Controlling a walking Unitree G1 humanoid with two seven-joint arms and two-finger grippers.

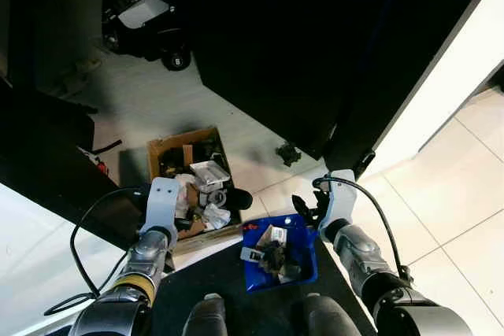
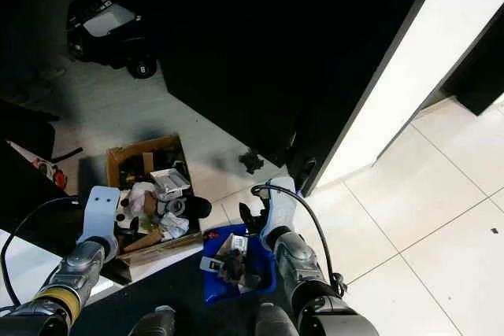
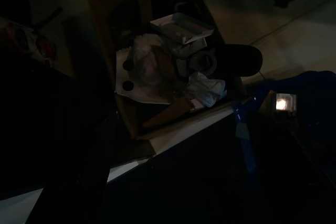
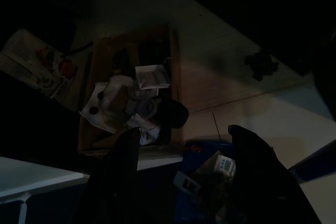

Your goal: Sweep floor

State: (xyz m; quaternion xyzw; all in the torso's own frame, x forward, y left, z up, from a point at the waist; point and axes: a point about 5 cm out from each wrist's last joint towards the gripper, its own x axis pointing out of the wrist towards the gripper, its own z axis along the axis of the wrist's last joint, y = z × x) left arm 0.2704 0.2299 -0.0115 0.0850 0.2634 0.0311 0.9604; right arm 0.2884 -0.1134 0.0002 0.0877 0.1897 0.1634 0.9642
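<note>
My right hand (image 1: 309,212) is above the full blue dustpan (image 1: 303,261), fingers open and empty; tilting early risks spilling beside the cardboard box (image 1: 161,149). Left hand: empty.

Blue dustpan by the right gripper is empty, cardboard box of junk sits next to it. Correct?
Not quite. The blue dustpan by the right gripper is not empty: the left eye view shows scraps and dark debris lying in it. The rest holds: the cardboard box of junk sits next to it on the floor.
</note>
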